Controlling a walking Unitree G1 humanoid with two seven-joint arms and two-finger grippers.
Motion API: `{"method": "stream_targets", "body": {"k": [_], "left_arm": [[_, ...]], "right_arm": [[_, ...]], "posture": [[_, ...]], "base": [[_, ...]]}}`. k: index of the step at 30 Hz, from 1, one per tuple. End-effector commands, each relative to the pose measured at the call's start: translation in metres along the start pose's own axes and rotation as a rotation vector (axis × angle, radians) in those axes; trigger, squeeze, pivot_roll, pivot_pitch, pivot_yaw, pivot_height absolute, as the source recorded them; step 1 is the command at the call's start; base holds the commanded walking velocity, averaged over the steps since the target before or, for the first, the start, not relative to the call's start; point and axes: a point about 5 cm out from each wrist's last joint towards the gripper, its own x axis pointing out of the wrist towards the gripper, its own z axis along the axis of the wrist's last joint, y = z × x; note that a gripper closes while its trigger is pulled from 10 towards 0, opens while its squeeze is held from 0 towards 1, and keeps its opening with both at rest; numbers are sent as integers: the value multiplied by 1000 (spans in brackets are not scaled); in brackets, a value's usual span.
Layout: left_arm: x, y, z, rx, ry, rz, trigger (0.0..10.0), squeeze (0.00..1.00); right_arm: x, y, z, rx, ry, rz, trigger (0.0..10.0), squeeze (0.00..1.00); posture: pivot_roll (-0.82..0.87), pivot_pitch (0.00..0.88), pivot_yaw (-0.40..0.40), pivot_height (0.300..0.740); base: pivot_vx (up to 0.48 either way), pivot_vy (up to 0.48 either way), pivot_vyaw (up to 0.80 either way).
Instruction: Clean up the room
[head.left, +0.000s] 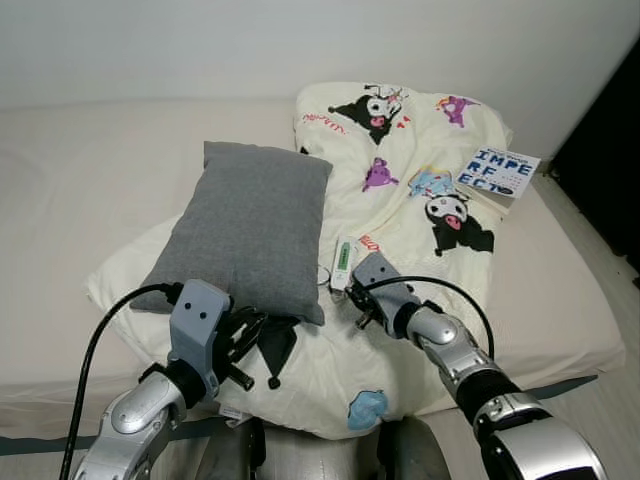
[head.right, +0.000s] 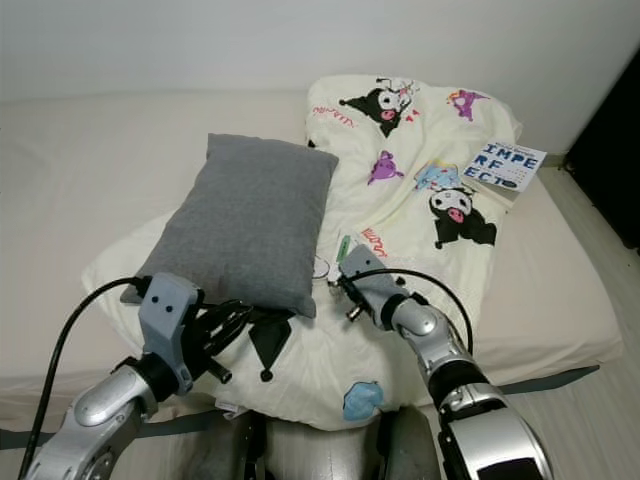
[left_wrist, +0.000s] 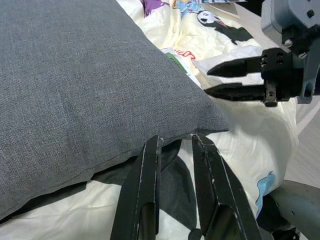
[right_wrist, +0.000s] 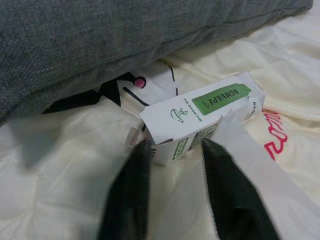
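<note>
Beside grey pillow (head.left: 248, 232), small box (right_wrist: 202, 114) just ahead of right gripper (right_wrist: 172, 150) fingers, parted narrowly.

Beige bed (head.left: 90, 190), plain white wall (head.left: 200, 45), pale floor (head.left: 610, 250)

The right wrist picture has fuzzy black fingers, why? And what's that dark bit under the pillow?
In the right wrist view the fingers sit too near the lens, so they blur, while the small white box stays sharp. In the left wrist view the gray pillow partly covers a black print on the quilt.
</note>
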Motion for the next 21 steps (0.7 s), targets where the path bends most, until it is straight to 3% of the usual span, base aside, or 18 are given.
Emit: {"method": "stream_targets", "body": {"k": [1, 8, 20, 21], "left_arm": [[-2, 1, -2, 1, 18, -9, 10000, 0], [-1, 5, -1, 1, 19, -3, 10000, 0], [-3, 10, -5, 9, 33, 7, 10000, 0], [-3, 10, -4, 9, 33, 6, 10000, 0]], "right_arm": [[2, 4, -3, -14, 41, 1, 10000, 1000], [10, -3, -5, -85, 233, -41, 10000, 1000], [16, 4, -4, -89, 343, -38, 10000, 1000], [16, 4, -5, -92, 358, -37, 10000, 961]], "posture": [[222, 264, -40, 605], [223, 269, -44, 605], [228, 271, -58, 605], [228, 271, -58, 605]], "base": [[0, 0, 0], [0, 0, 0], [0, 0, 0], [0, 0, 0]]}}
